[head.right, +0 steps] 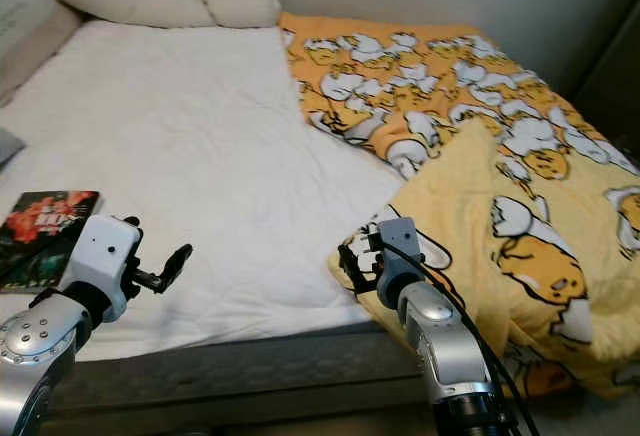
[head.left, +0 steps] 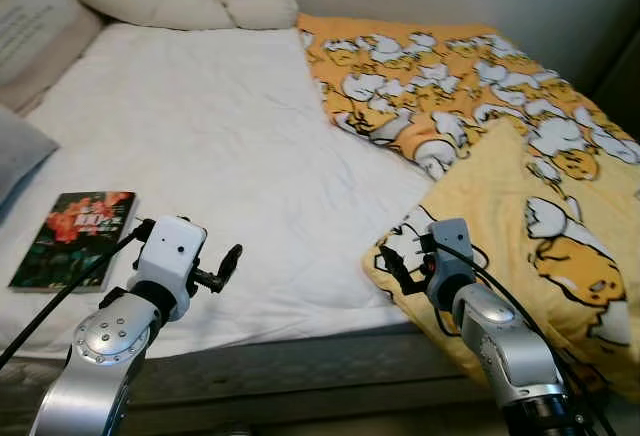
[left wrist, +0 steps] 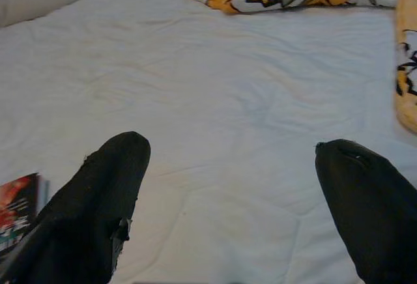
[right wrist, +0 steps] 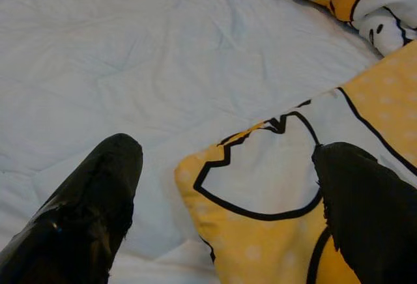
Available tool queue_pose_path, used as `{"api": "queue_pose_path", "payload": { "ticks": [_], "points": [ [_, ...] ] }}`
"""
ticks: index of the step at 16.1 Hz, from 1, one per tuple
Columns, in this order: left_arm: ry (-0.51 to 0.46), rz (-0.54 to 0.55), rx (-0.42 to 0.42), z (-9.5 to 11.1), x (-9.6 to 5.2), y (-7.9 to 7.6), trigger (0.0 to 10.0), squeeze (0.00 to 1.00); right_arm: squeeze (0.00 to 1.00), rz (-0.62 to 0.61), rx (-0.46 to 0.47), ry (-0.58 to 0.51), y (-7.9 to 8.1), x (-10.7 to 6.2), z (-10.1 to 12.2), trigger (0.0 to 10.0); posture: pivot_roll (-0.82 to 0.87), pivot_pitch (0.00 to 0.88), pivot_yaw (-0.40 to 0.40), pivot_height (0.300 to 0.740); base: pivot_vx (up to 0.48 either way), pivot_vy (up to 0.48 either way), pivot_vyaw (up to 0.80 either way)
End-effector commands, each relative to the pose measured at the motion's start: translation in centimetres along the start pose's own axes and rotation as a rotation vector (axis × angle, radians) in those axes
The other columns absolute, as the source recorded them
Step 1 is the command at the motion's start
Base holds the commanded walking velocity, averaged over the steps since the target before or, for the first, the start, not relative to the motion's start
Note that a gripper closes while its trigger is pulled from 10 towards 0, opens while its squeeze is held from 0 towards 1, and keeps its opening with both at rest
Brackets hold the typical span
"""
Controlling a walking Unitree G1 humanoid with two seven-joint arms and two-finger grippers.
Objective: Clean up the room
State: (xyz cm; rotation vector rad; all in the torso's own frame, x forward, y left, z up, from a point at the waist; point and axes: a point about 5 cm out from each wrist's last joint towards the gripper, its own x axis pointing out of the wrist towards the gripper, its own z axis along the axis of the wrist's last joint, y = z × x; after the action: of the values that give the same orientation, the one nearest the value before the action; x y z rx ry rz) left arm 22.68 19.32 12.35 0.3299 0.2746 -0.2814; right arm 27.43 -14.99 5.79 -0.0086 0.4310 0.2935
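White sheet of the bed (head.left: 220, 146) ahead of both grippers, largely bare. Yellow patterned blanket (head.left: 540, 206) bunched beyond and outward of the right gripper (head.left: 405, 268), its folded corner (right wrist: 260, 193) lying below the spread fingers. Probably the making-the-bed step: corner to be pinched, then drawn across the sheet toward the pillows (head.left: 180, 1) far ahead. Calls for lowering onto the cloth and closing before any pull. Left gripper (left wrist: 228, 193) held wide over plain sheet, nothing between its fingers. Small book (head.left: 75, 238) just outward of the left gripper, near the bed's edge, likely in the blanket's path.
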Motion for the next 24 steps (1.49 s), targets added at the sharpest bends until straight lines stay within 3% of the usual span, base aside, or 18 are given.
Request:
{"api": "queue_pose_path", "payload": {
  "ticks": [1,9,11,16,17,20,24],
  "points": [
    [-0.016,-0.014,0.021,0.7,0.2,-0.1,10.0,0.00,1.00,-0.006,-0.022,-0.025,-0.4,0.2,0.8,10.0,0.04,0.000,-0.067,0.740,0.000,0.000,0.00],
    [-0.032,-0.038,0.028,1.1,0.8,-0.3,10.0,0.00,1.00,-0.012,-0.029,-0.028,-0.5,0.3,0.6,10.0,0.04,0.000,-0.064,0.740,0.000,0.000,0.00],
    [-0.033,-0.102,0.044,1.2,1.0,-0.5,10.0,0.00,1.00,0.004,-0.046,-0.005,-0.4,0.6,0.5,10.0,0.03,0.000,-0.065,0.740,0.000,0.000,0.00],
    [0.010,-0.363,0.143,1.3,1.1,-1.2,10.0,0.00,0.96,0.043,-0.160,0.095,-0.7,3.4,0.1,10.0,0.04,0.000,-0.054,0.740,0.000,0.000,0.00],
    [0.023,-0.412,0.162,1.4,1.0,-1.1,10.0,0.00,0.00,0.043,-0.191,0.109,-0.7,4.3,0.4,10.0,0.05,0.000,-0.048,0.740,0.000,0.000,0.00],
    [0.053,-0.483,0.185,1.7,0.1,-0.8,10.0,0.00,0.00,0.025,-0.238,0.185,-0.9,5.9,0.2,10.0,0.10,0.000,-0.033,0.740,0.000,0.000,0.00],
    [0.080,-0.529,0.184,2.1,-1.8,-0.7,10.0,0.00,0.00,0.017,-0.215,0.214,-0.8,6.3,-0.3,10.0,0.15,0.033,-0.024,0.740,0.000,0.000,0.00]
  ]
}}
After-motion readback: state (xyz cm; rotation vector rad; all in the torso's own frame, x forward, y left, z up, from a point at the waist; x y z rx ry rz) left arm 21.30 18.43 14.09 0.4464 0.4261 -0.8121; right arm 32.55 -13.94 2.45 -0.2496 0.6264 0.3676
